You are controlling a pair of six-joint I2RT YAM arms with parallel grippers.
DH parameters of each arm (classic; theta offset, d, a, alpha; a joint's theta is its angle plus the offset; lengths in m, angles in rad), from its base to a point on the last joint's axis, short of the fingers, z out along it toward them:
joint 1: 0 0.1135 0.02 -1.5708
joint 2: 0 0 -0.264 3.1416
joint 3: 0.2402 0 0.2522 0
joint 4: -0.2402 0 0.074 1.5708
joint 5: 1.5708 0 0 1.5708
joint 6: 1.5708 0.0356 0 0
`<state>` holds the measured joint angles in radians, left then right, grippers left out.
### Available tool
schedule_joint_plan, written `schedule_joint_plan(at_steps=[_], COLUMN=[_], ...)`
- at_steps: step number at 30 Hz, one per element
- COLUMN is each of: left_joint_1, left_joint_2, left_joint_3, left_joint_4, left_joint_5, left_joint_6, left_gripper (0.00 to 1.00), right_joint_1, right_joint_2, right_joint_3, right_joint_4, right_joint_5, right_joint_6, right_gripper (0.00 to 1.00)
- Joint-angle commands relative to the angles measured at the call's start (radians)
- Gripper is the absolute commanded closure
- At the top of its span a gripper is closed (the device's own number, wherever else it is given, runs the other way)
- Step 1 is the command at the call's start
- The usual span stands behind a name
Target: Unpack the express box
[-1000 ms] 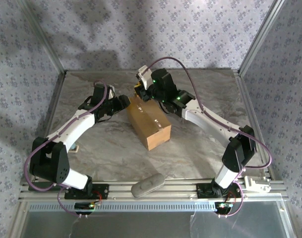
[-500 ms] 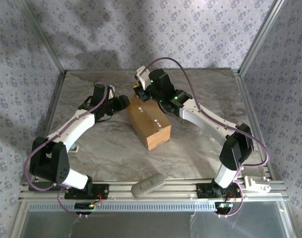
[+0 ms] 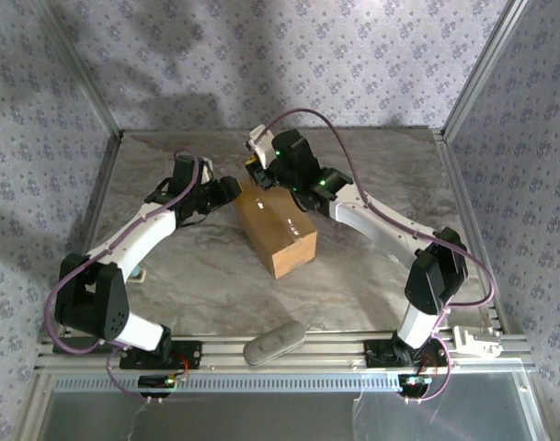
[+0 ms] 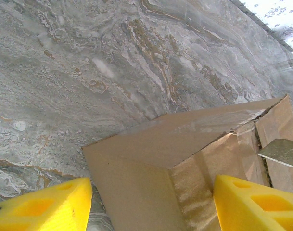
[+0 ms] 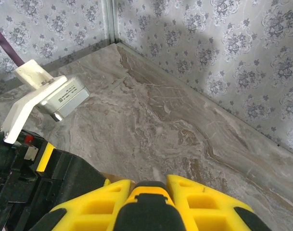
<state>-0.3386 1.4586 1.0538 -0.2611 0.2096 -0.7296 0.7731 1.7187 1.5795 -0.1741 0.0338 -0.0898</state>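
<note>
Left claw point(image 4: 151, 185) apart, astride the express box point(image 4: 151, 159) (marbled tabletop point(image 4: 88, 72) beneath), right claw point(image 5: 147, 185) clamped on black-and-yellow tool point(image 5: 146, 211)

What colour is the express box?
Plain brown cardboard; the express box shows best in the top external view.

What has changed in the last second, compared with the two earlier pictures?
The right arm swung slightly to the left, carrying the right gripper and the cutter it holds over the far end of the box. Nothing was taken or let go. The left arm, the left gripper and the box stayed as they were.
</note>
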Motion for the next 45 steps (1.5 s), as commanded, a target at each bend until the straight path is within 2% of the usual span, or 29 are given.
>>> schedule_joint_plan(at_steps=[1, 45], left_joint_1=[0.0, 0.001], left_joint_2=[-0.021, -0.03], left_joint_3=[0.002, -0.002], left_joint_4=[-0.031, -0.035], left_joint_5=[-0.014, -0.018], left_joint_6=[0.016, 0.011], left_gripper=[0.33, 0.33], right_joint_1=[0.008, 0.04], right_joint_2=[0.013, 0.03], right_joint_3=[0.03, 0.004], right_joint_4=[0.034, 0.043], right_joint_5=[0.041, 0.107], right_joint_6=[-0.035, -0.076], right_gripper=[1.0, 1.0])
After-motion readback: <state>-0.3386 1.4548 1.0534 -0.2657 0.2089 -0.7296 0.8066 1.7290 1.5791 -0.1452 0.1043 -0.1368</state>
